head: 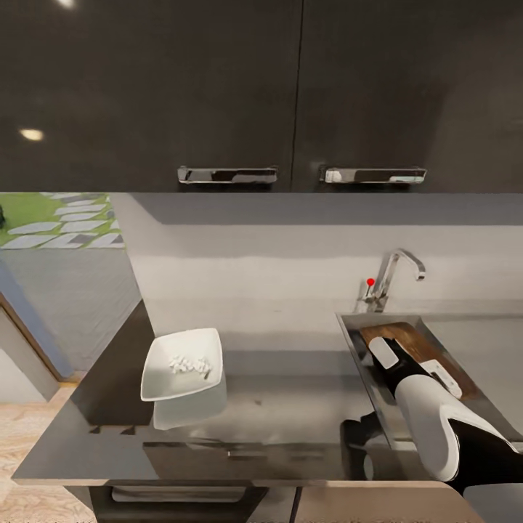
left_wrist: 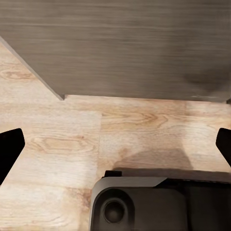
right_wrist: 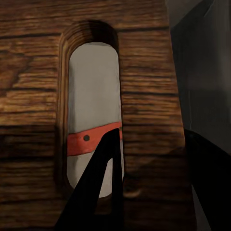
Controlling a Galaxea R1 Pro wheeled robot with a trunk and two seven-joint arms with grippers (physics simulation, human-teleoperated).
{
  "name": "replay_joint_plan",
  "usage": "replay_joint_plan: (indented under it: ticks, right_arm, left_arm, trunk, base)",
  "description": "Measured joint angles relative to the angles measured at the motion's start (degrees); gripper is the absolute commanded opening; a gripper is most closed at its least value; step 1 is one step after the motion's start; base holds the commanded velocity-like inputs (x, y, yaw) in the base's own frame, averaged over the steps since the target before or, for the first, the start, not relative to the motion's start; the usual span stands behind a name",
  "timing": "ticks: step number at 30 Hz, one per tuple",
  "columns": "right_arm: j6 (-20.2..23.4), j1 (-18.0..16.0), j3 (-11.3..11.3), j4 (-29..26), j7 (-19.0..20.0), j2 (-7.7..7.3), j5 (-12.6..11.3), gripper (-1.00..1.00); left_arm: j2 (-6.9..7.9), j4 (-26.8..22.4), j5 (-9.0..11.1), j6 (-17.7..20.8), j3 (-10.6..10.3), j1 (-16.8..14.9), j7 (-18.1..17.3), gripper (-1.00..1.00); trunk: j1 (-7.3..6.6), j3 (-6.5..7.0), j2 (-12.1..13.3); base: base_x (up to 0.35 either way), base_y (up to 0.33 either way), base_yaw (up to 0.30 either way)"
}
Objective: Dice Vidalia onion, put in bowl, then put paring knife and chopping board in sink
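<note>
Judging by the white dice in the bowl [head: 183, 372] and the chopping board [head: 414, 347] lying in the sink [head: 354, 340], little remained; the right gripper [right_wrist: 144, 159] pinched the board's edge by its slot, the left gripper's jaws stood spread, and the knife's red handle was evident through the slot.

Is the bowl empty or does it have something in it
Not empty. The head view shows the bowl on the countertop holding a small pile of pale diced pieces.

No words, labels, brand marks or numbers can be read anywhere on the things in these pictures
</note>
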Motion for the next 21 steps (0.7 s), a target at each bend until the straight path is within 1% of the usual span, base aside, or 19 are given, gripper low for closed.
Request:
replay_joint_plan:
  ticks: [4,12,21]
  right_arm:
    - [-0.6,0.0,-0.1,1.2,0.2,-0.10,0.0,-1.00]
    - [-0.9,0.0,-0.1,2.3,0.3,-0.42,0.0,-1.00]
    - [-0.9,0.0,-0.1,2.5,0.4,-0.41,0.0,-1.00]
  left_arm:
    - [0.00,0.0,0.0,0.0,0.0,0.0,0.0,1.00]
    - [0.00,0.0,0.0,0.0,0.0,0.0,0.0,1.00]
    - [0.00,0.1,0.0,0.0,0.0,0.0,0.0,1.00]
  trunk:
    - [0.00,-0.38,0.0]
    - [0.00,-1.14,0.0]
    - [0.00,-1.99,0.0]
  base:
    - [0.000,-0.002,0.000]
    - [0.045,-0.083,0.000]
    - [0.005,-0.007,0.000]
